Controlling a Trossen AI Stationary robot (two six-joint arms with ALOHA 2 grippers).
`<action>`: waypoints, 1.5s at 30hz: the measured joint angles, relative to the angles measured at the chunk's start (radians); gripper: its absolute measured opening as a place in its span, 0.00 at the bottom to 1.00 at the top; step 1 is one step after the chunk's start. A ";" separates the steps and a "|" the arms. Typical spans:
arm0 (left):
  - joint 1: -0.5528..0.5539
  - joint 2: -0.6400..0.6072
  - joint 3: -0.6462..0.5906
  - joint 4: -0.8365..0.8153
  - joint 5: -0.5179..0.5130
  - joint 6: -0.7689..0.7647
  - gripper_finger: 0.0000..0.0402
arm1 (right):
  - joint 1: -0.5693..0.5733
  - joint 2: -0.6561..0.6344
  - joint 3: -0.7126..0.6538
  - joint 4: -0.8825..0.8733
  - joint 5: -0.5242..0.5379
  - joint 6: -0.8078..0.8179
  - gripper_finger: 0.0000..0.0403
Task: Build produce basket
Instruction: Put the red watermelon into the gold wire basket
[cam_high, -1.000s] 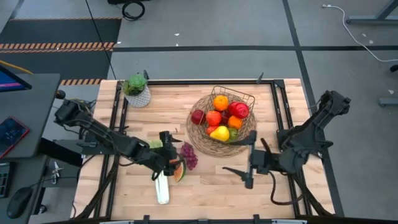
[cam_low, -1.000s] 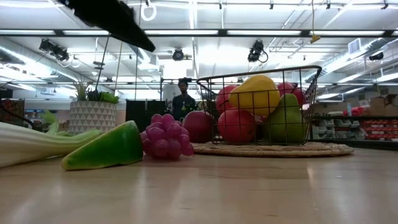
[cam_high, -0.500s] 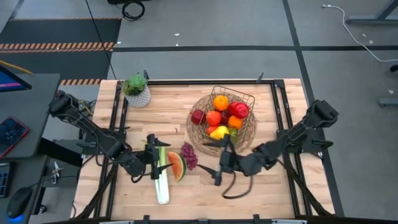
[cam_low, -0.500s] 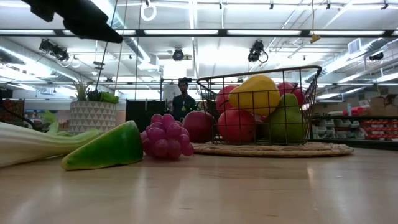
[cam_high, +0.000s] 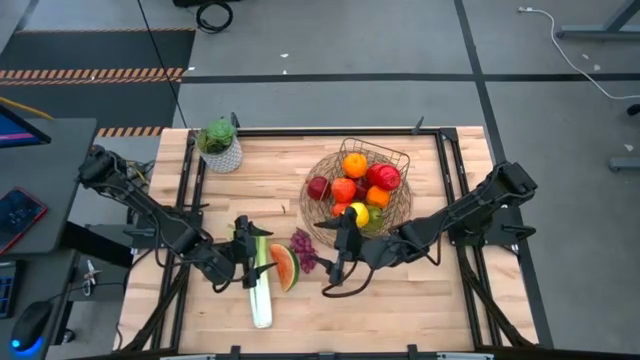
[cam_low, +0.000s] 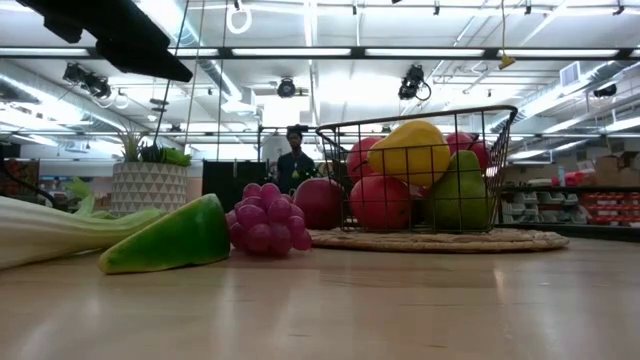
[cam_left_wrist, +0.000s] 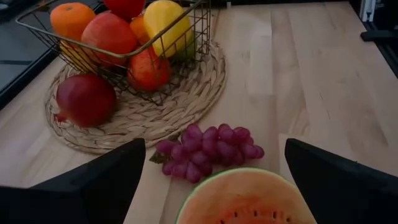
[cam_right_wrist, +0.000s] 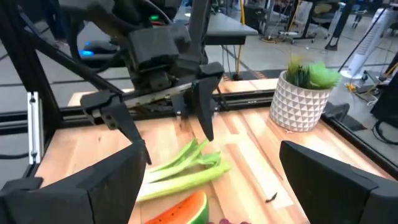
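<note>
On the wooden table (cam_high: 430, 290), the basket (cam_high: 360, 200) holds most of the produce (cam_high: 362, 180), grapes (cam_high: 303, 249), watermelon slice (cam_high: 284, 268) and leek (cam_high: 261, 290) lie beside it, and the left gripper (cam_high: 246, 258) and right gripper (cam_high: 337, 262) both hover spread apart, empty.

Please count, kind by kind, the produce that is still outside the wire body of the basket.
red apple, on the woven rim: 1
grapes, one bunch: 1
watermelon slice: 1
leek: 1
Total outside the basket: 4
</note>
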 joint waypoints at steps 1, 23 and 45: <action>0.000 0.000 0.000 0.000 0.000 -0.010 0.98 | 0.001 -0.001 0.000 -0.001 0.000 0.001 0.93; 0.002 0.001 0.000 -0.010 0.000 -0.071 0.98 | -0.050 0.000 0.000 -0.106 -0.057 0.134 0.93; 0.010 0.188 0.000 -0.103 0.219 -0.139 0.98 | -0.115 0.147 0.010 -0.035 -0.256 0.144 0.93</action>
